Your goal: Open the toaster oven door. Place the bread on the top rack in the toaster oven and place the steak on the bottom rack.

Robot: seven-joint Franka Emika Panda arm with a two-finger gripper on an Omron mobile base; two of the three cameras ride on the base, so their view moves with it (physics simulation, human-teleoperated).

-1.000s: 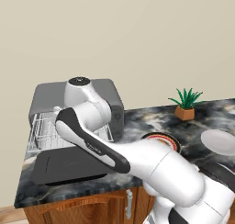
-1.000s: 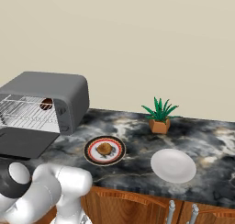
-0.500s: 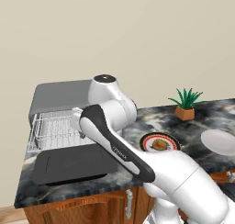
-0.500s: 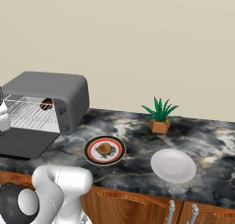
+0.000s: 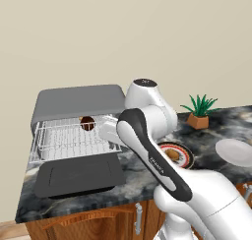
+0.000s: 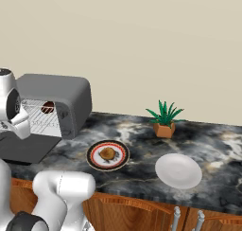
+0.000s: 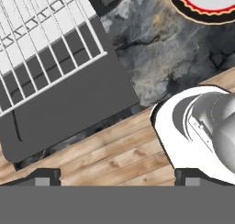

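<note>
1. Left base view: the toaster oven (image 5: 78,102) sits at the left end of the marble counter (image 5: 138,182). The toaster oven door (image 5: 78,177) lies folded down flat on the counter. A wire rack (image 5: 74,138) is pulled out over the door; the steak (image 5: 87,123) rests on it near the back. I cannot tell which of the two racks it is. The arm crosses in front of the oven's right side and hides the knob panel.
2. Same view: the bread (image 5: 172,154) lies on a red-rimmed plate (image 5: 183,160), right of the oven and partly behind the arm. A white plate (image 5: 235,152) and a potted plant (image 5: 199,111) stand further right.
3. Right base view: the bread (image 6: 108,154) is on its plate (image 6: 108,155), well apart from the oven (image 6: 61,102); steak (image 6: 47,107) inside.
4. Hand view: the gripper (image 7: 117,175) has its jaws wide apart, nothing between them. Rack (image 7: 41,48) and door (image 7: 69,108) lie at upper left.
</note>
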